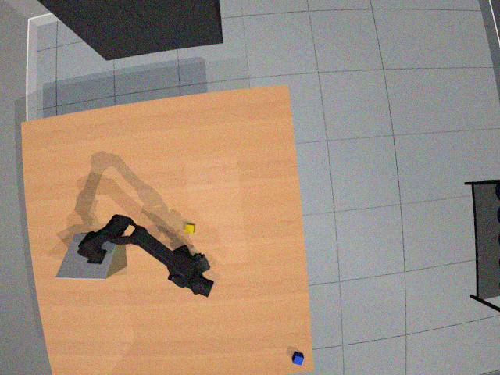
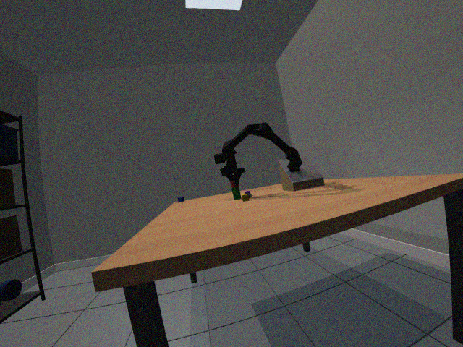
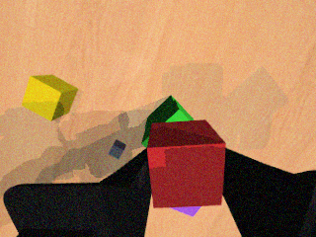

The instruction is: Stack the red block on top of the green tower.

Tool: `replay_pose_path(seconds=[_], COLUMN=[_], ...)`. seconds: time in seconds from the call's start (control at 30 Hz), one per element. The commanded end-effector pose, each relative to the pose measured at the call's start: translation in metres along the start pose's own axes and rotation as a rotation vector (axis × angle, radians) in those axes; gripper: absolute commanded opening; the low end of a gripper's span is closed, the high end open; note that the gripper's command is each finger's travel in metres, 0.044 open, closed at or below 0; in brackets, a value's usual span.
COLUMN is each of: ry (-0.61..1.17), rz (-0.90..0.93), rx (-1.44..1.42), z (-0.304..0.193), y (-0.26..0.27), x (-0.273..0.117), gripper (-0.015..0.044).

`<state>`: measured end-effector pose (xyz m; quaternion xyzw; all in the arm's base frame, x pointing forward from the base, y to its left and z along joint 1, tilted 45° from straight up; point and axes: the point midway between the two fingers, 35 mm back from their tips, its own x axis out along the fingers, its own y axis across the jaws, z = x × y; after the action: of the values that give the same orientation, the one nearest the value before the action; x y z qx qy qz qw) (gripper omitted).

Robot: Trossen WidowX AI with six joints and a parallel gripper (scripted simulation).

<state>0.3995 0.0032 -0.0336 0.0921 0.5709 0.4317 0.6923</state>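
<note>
The red block [image 2: 234, 184] [image 3: 187, 175] is between the two black fingers of my gripper [image 2: 234, 181] [image 3: 181, 150], which is shut on it. In the exterior view the block sits directly above the upright green tower [image 2: 236, 193] [image 3: 179, 118], with no gap visible between them. In the wrist view the red block covers much of the tower's top, and green shows past its far edge. The exact contact and centring are hidden. In the top view the arm hides the block and the tower.
A yellow block [image 1: 189, 228] [image 2: 245, 197] [image 3: 44, 96] stands close to the tower. A purple block [image 2: 247, 193] [image 3: 192, 211] is also near it. A blue block [image 1: 298, 358] [image 2: 181, 199] lies near a table corner. A small dark blue block [image 3: 118, 149] shows in the wrist view.
</note>
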Motion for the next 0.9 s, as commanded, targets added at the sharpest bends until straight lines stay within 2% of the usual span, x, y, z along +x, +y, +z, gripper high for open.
replay_pose_path(seconds=[0.0, 0.23, 0.87], ry=[0.000, 0.000, 0.000], rz=[0.000, 0.000, 0.000], rx=[-0.001, -0.001, -0.001], z=[0.0000, 0.0000, 0.0000], y=[-0.0001, -0.0001, -0.0001], x=[0.0004, 0.0004, 0.0004], gripper=[0.0262, 0.0440, 0.0440])
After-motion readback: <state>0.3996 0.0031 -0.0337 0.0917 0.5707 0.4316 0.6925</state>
